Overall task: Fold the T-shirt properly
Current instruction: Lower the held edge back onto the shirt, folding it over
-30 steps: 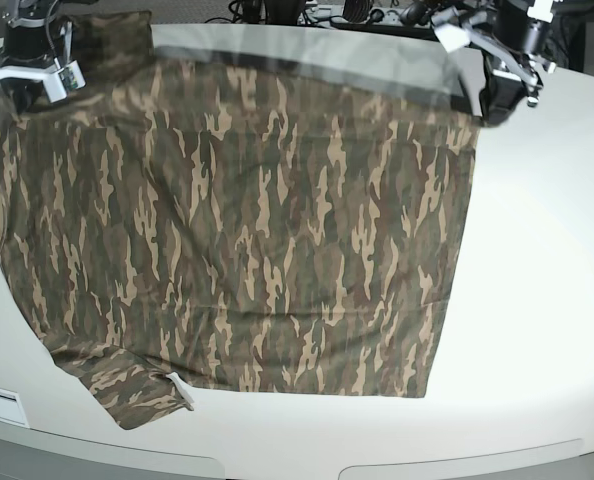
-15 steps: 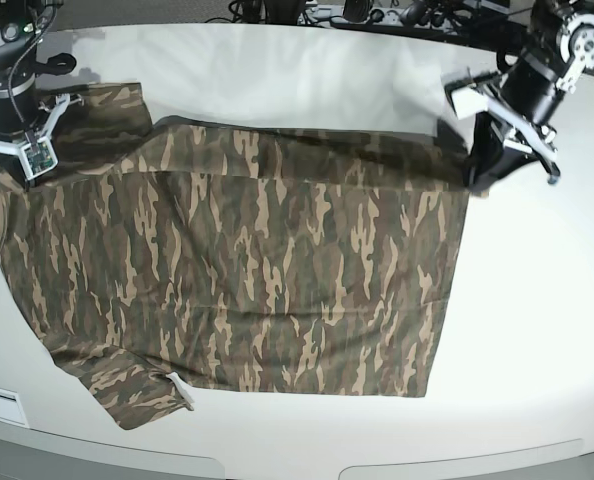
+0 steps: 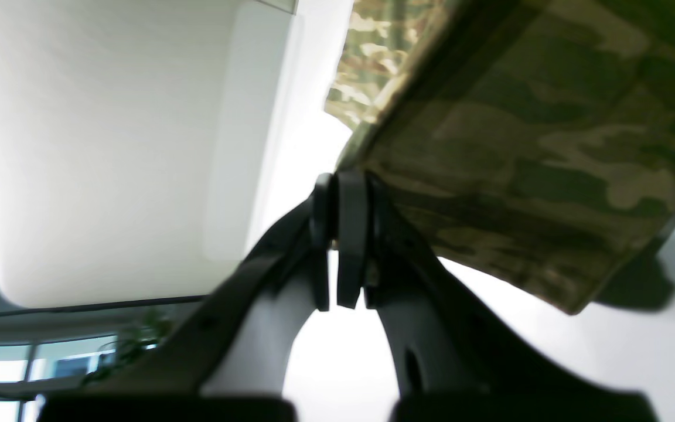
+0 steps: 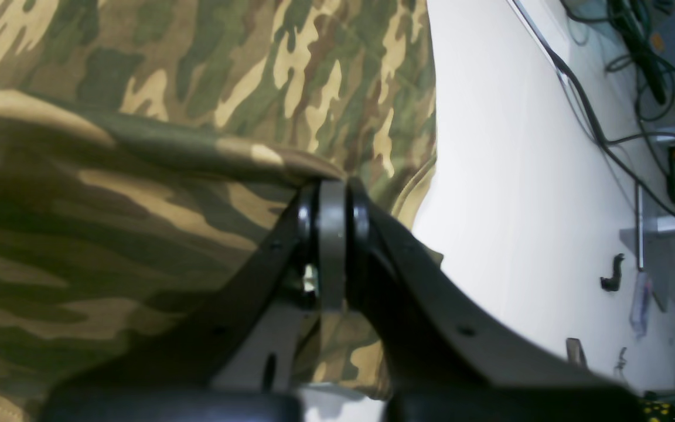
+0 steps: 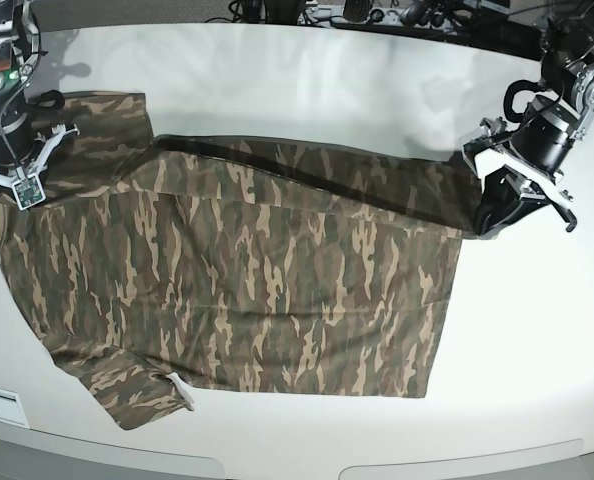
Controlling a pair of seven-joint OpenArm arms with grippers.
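The T-shirt [image 5: 247, 290] lies spread over the white worktop [image 5: 537, 340], and it covers most of the left and middle part of the scene. Its near part is flat on the surface, with one sleeve at the near left corner. The far edge of the cloth is lifted from the worktop and is folded over toward the near side, so a long band of camouflage cloth hangs between the two arms.

The left hand [image 5: 492, 222] is at the right side of the base view. Its two fingers are pressed together on the right end of the lifted edge. In the left wrist view the left hand [image 3: 342, 234] shows its dark fingers meeting with the hem of the T-shirt [image 3: 537, 152] pinched at their tips, and the cloth stretches away to the right above the white surface.

The right hand [image 5: 17, 185] is at the far left of the base view, over the left end of the lifted edge. In the right wrist view the right hand [image 4: 329, 234] also has its fingers together, and a fold of the T-shirt [image 4: 138, 193] is clamped between them. More camouflage cloth lies flat under this fold. To the right of it the bare worktop [image 4: 501, 176] continues, with some dark cables [image 4: 619, 123] at its edge.
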